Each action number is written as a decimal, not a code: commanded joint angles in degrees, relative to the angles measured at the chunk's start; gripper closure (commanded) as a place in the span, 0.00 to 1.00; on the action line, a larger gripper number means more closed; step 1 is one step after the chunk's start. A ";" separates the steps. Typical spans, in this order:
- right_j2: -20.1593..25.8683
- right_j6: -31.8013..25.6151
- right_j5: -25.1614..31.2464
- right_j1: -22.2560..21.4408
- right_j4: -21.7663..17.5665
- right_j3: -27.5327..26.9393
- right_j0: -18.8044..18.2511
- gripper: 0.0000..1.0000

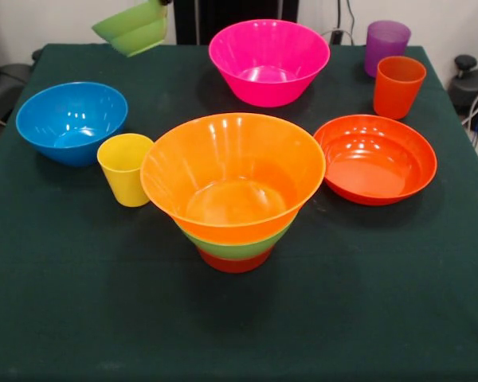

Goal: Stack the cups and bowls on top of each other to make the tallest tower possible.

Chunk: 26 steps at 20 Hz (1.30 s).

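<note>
The tower stands at the table's middle: a small red-orange bowl (235,262) at the base, a medium green bowl (240,244) in it, and a large yellow-orange bowl (233,171) on top. A small green bowl (135,28) hangs tilted in the air at the far left, above the table's back edge. Only a dark tip of my gripper (166,2) shows at the top edge, at that bowl's rim. A yellow cup (125,169) stands just left of the tower. An orange cup (397,86) and a purple cup (386,45) stand at the far right.
A blue bowl (72,122) sits at the left, a large pink bowl (268,61) at the far middle, and a shallow orange bowl (375,158) right of the tower. The dark green table cloth (239,334) stretches in front of the tower.
</note>
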 commanded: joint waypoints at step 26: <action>-8.16 9.72 17.05 10.55 4.30 -25.84 16.27 1.00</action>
